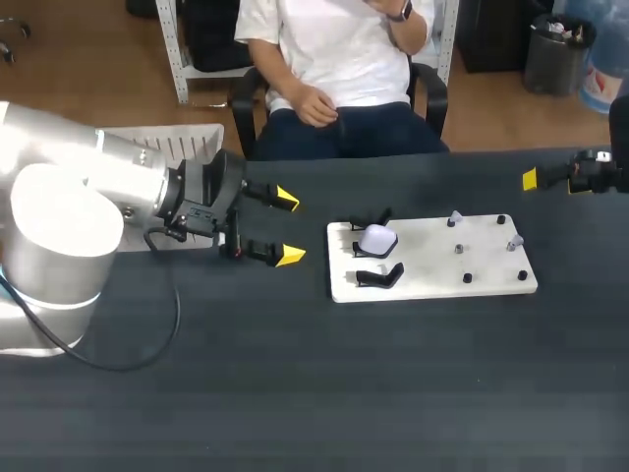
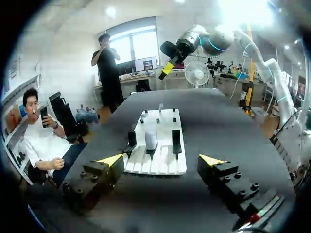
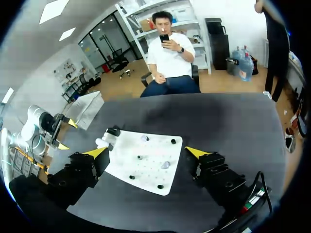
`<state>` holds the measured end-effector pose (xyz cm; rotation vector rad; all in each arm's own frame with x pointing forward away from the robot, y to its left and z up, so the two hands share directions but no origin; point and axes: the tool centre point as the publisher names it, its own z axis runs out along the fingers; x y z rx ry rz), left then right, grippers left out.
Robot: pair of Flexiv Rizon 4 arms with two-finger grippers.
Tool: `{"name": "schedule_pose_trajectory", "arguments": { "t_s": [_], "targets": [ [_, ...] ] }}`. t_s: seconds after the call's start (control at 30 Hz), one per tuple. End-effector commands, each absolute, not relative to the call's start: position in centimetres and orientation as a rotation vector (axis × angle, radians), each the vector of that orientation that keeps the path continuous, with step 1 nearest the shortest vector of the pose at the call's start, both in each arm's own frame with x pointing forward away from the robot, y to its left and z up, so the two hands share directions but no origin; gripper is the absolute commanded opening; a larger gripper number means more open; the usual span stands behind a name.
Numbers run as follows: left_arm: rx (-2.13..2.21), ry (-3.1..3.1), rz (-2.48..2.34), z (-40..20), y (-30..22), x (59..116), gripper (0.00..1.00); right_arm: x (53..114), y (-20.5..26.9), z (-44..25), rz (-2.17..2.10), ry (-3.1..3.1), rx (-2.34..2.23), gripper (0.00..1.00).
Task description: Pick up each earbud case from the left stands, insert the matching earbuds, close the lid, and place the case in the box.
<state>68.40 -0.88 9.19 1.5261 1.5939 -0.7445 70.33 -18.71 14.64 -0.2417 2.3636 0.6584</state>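
A white earbud case (image 1: 376, 238) rests on the middle black stand at the left end of the white board (image 1: 432, 285). The front stand (image 1: 379, 276) is bare. Two small pale earbuds (image 1: 454, 218) (image 1: 514, 241) sit on pegs at the board's right end. My left gripper (image 1: 289, 228) hovers open, left of the board and level with the stands. In the left wrist view the case (image 2: 151, 139) lies ahead of the open left gripper (image 2: 161, 160). My right gripper (image 1: 532, 179) hangs beyond the board's far right corner. The open right gripper (image 3: 146, 152) has the board (image 3: 124, 162) ahead of it.
A white box (image 1: 177, 143) stands at the table's back left, behind my left arm; it also shows in the right wrist view as the box (image 3: 87, 109). Several black pegs (image 1: 467, 278) dot the board. A seated person is behind the far edge, not touching the table.
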Motion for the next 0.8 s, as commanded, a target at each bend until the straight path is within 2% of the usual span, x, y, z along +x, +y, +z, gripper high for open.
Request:
{"name": "schedule_pose_trajectory", "arguments": {
  "t_s": [0.03,0.8],
  "targets": [
    [1.529,1.596,-0.745,9.2,-0.9,68.5,1.0,70.2,-18.6,14.8,0.651,2.368,-0.238,1.0],
    [1.487,1.578,-0.815,6.2,-5.8,69.5,1.0,70.2,-18.6,14.8,0.651,2.368,-0.238,1.0]
  ]
}}
